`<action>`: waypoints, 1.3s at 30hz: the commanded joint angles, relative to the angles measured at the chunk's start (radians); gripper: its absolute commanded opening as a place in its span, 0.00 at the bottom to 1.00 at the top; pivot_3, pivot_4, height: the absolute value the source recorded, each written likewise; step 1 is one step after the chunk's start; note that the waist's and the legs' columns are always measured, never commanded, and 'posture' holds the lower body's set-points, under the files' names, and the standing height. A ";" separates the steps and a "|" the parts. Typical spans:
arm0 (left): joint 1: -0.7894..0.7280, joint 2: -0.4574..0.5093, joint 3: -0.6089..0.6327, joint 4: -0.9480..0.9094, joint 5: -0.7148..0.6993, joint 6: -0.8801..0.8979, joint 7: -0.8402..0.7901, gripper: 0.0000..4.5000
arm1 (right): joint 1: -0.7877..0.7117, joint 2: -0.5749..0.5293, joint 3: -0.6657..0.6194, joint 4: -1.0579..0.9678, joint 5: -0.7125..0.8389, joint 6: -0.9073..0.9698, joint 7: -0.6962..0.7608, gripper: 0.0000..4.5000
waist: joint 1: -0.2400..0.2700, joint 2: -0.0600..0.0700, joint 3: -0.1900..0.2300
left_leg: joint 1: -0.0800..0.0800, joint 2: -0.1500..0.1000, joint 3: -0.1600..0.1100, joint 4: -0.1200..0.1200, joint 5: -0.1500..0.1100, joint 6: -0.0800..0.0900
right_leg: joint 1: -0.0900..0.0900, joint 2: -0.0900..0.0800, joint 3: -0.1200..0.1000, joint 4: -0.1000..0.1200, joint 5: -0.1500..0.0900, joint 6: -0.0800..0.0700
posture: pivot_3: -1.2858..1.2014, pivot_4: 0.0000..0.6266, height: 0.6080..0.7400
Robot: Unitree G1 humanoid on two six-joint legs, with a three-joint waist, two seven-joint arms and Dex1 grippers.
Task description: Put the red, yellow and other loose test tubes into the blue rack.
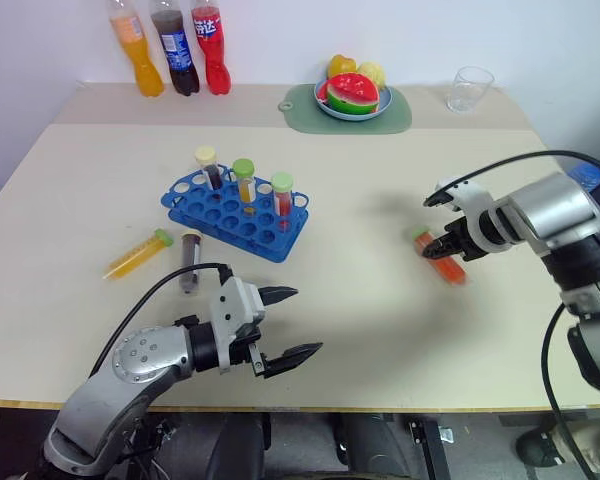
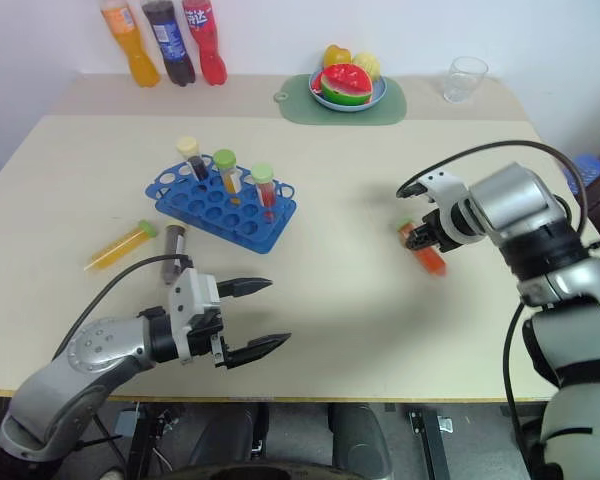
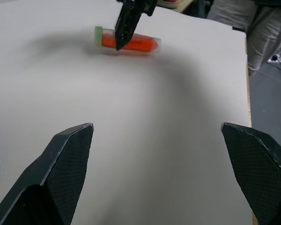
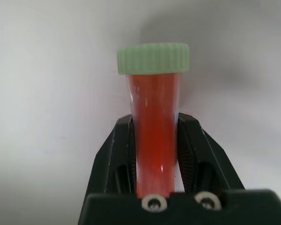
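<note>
A red test tube [image 1: 452, 268] with a green cap lies on the table at the right, and my right gripper [image 1: 443, 246] is shut on it; in the right wrist view its body [image 4: 155, 93] sits between the two fingers. The blue rack [image 1: 212, 212] stands left of centre with three capped tubes upright in it. Two loose test tubes lie in front of the rack: a yellow-orange one [image 1: 137, 254] and a dark brown one [image 1: 189, 260]. Near the table's front edge my left gripper [image 1: 307, 321] is open with nothing between its fingers.
Three soda bottles [image 1: 176, 48] stand at the back left. A plate of fruit [image 1: 352, 96] on a green mat and a clear glass [image 1: 470, 88] are at the back. Bare tabletop lies between the rack and the red tube.
</note>
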 commanded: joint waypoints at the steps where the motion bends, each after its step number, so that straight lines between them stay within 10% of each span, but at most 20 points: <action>1: 0.021 -0.044 0.128 0.039 -0.017 -0.036 0.068 1.00 | 0.171 0.042 -0.223 -0.258 0.042 -0.428 0.018 0.17 | 0.001 0.000 0.000 | -0.001 0.000 -0.001 0.000 0.000 0.000 | 0.000 0.000 -0.001 0.000 0.000 0.000 | 0.52 0.24 0.95; 6: 0.006 -0.158 0.256 0.175 0.047 -0.128 0.213 1.00 | 0.359 0.324 -0.368 -0.414 0.119 -0.755 -0.090 0.17 | -0.006 0.000 0.000 | 0.000 0.000 -0.001 0.001 0.000 0.000 | 0.000 0.000 -0.001 0.001 0.000 0.000 | 0.52 0.24 0.95; 16: 0.018 -0.242 0.289 0.305 0.143 -0.313 0.262 1.00 | 0.354 0.827 -0.162 -0.136 -0.127 -1.240 -0.313 0.17 | -0.005 0.000 -0.001 | 0.002 0.000 -0.001 0.001 0.002 -0.004 | 0.001 0.000 -0.001 0.003 0.001 -0.001 | 0.52 0.24 0.95; 39: 0.078 -0.238 0.312 0.284 0.123 -0.317 0.264 1.00 | 0.276 0.925 -0.138 0.235 -0.195 -1.427 -0.277 0.17 | -0.031 0.000 -0.001 | 0.005 0.000 -0.001 0.000 0.002 -0.004 | 0.002 0.000 -0.001 0.005 0.001 -0.001 | 0.52 0.24 0.95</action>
